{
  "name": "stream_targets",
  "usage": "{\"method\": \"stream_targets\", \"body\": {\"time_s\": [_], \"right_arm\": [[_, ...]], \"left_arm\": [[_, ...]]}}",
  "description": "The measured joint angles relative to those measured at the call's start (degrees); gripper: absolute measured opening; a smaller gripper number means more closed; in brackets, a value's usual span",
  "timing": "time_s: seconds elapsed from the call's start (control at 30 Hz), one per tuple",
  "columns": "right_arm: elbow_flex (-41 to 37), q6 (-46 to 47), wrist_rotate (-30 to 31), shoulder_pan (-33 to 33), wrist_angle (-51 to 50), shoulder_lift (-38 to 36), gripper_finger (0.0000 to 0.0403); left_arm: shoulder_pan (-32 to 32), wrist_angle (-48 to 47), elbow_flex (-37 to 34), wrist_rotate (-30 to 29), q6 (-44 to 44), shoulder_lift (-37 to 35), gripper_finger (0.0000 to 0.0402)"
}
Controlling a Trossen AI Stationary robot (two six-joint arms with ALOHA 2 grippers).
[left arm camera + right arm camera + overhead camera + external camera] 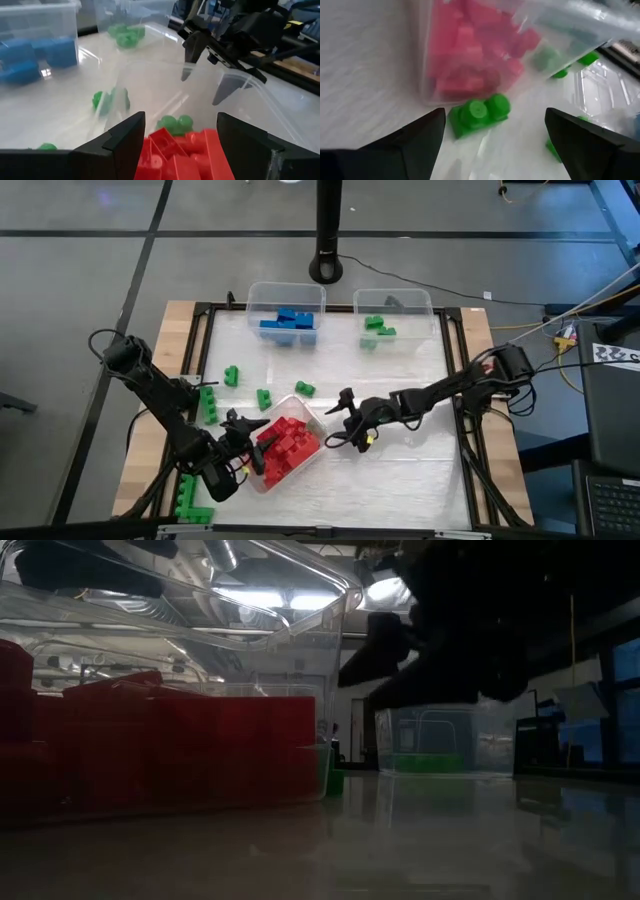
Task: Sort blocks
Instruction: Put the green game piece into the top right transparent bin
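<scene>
A clear bin (300, 415) full of red blocks (288, 445) sits slantwise at the table's near middle. My left gripper (243, 448) reaches it from the left and hangs part open over the red blocks. My right gripper (492, 145) stands open just right of that bin, its fingers (345, 420) pointing left. Between them a green block (480, 115) lies flat on the table against the bin's wall, untouched. It also shows in the low view as a green block (335, 780) by the bin's right wall. My left gripper has nothing between its two fingers (125, 142), coming nearly level from the table's left. Red blocks (175, 150) show between the fingers. The fingertips show in full, clear of the bin's walls. The bin's underside rests on the table (200, 805).
At the far edge stand a clear bin with blue blocks (288, 320) and another with green blocks (378, 328). Loose green blocks lie left of the red bin (231, 375), (208, 402), (264, 397), at its far corner (305, 388), and at the near left (193, 505).
</scene>
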Motion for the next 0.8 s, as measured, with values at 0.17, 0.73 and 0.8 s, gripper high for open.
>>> {"method": "stream_targets", "body": {"time_s": [0.17, 0.73, 0.8], "right_arm": [[0.0, 3.0, 0.9, -0.3, 3.4, 3.7, 0.0344], [3.0, 9.9, 2.4, -0.2, 17.8, 14.3, 0.0344], [4.8, 9.7, 2.4, -0.2, 17.7, 15.5, 0.0344]], "left_arm": [[0.0, 0.0, 0.0, 1.3, -1.1, 0.0, 0.0235], [-2.3, 2.5, 0.0, 2.6, 0.4, 0.0, 0.0235], [-2.7, 2.5, 0.0, 2.6, 0.4, 0.0, 0.0235]]}}
